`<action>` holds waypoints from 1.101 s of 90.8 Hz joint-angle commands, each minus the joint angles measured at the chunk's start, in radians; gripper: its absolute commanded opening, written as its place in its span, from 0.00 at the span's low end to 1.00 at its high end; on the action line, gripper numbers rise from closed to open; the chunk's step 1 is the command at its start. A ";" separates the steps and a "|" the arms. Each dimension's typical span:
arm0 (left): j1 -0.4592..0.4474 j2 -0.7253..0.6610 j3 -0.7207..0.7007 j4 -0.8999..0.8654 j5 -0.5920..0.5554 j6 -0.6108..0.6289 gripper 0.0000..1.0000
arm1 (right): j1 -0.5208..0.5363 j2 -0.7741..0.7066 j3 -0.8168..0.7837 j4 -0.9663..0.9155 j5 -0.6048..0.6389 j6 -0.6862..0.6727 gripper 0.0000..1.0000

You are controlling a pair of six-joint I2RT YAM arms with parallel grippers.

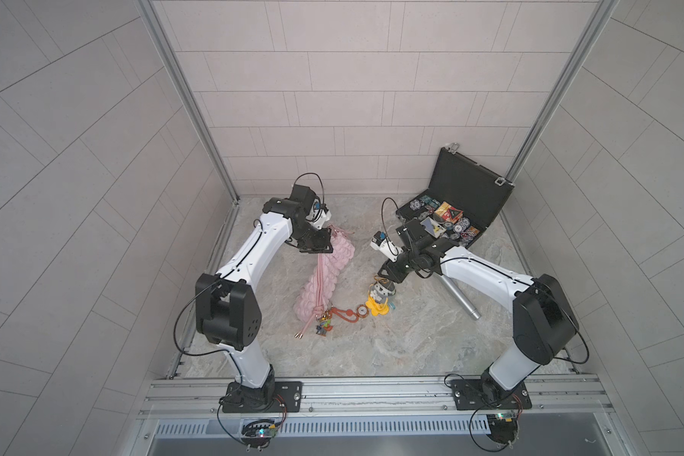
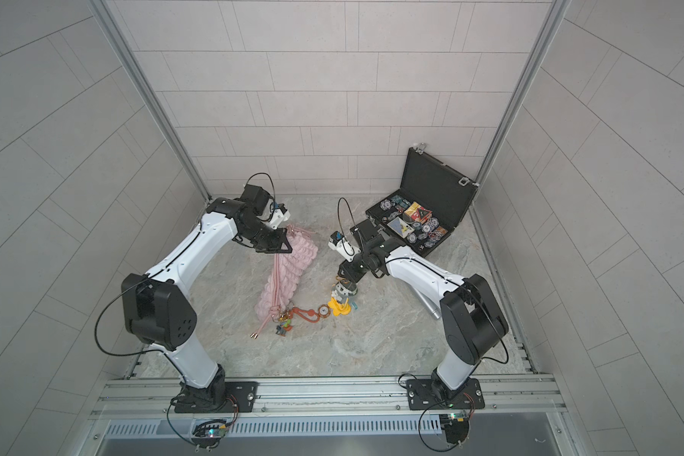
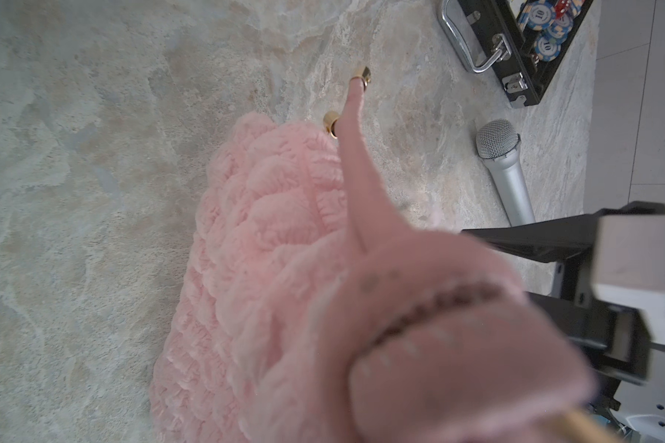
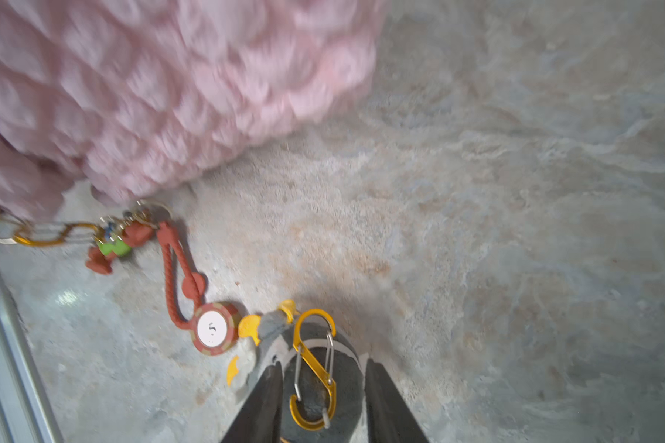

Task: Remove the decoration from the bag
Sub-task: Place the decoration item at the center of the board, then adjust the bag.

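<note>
While your left gripper (image 1: 320, 245) pinches the far end of the soft pale-pink quilted bag (image 1: 324, 272), your right gripper (image 4: 320, 387) stands part-open around the grey-and-yellow figure charm (image 4: 311, 368) with its gold clip. Near the bag's near end, other trinkets (image 1: 324, 321) look attached, so work remains.

The numeral "5" is printed on the white centre of a red poker chip (image 4: 215, 328) lying on the bench. The numeral "10" is printed on blue-and-white poker chips (image 3: 541, 14) held in the black case (image 3: 488, 46). No other marking can be read.
</note>
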 commanded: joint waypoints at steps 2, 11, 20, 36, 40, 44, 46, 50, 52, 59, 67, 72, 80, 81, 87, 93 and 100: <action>0.004 0.019 0.013 0.002 0.053 0.039 0.05 | -0.003 -0.024 0.041 0.033 -0.048 -0.004 0.41; 0.004 0.025 0.018 0.006 0.105 0.060 0.08 | -0.002 -0.055 0.039 0.061 -0.084 -0.018 0.42; 0.002 0.023 0.021 0.009 0.155 0.118 0.12 | -0.001 -0.099 -0.011 0.165 -0.115 -0.031 0.48; -0.028 -0.029 0.000 0.029 0.230 0.282 0.15 | -0.002 -0.141 -0.066 0.326 -0.152 -0.105 0.56; -0.040 -0.044 -0.008 0.036 0.228 0.317 0.15 | -0.002 -0.138 -0.055 0.335 -0.161 -0.150 0.56; -0.048 -0.059 -0.014 0.040 0.229 0.347 0.15 | -0.003 -0.137 -0.046 0.348 -0.166 -0.183 0.57; -0.051 -0.063 -0.015 0.042 0.231 0.358 0.15 | -0.003 -0.138 -0.044 0.364 -0.171 -0.197 0.57; -0.053 -0.072 -0.015 0.042 0.245 0.377 0.15 | -0.003 -0.140 -0.044 0.391 -0.187 -0.225 0.61; -0.054 -0.076 -0.017 0.041 0.256 0.387 0.15 | -0.002 -0.140 -0.045 0.405 -0.199 -0.240 0.61; -0.063 -0.096 -0.020 0.041 0.292 0.425 0.17 | -0.003 -0.140 -0.041 0.434 -0.246 -0.279 0.62; -0.076 -0.121 -0.031 0.041 0.319 0.472 0.19 | -0.003 -0.129 -0.024 0.439 -0.286 -0.297 0.62; -0.081 -0.141 -0.043 0.038 0.341 0.508 0.19 | -0.005 -0.121 -0.012 0.436 -0.290 -0.301 0.62; -0.084 -0.173 -0.066 0.039 0.368 0.552 0.19 | -0.006 -0.119 0.003 0.433 -0.314 -0.300 0.62; -0.084 -0.177 -0.068 0.040 0.369 0.557 0.19 | -0.006 -0.119 0.004 0.431 -0.321 -0.300 0.62; -0.084 -0.193 -0.088 0.038 0.391 0.587 0.19 | -0.004 -0.125 0.006 0.441 -0.344 -0.285 0.61; -0.085 -0.206 -0.102 0.039 0.409 0.613 0.19 | -0.004 -0.138 -0.010 0.463 -0.349 -0.266 0.61; -0.086 -0.218 -0.115 0.039 0.412 0.629 0.19 | -0.004 -0.153 -0.019 0.472 -0.353 -0.263 0.61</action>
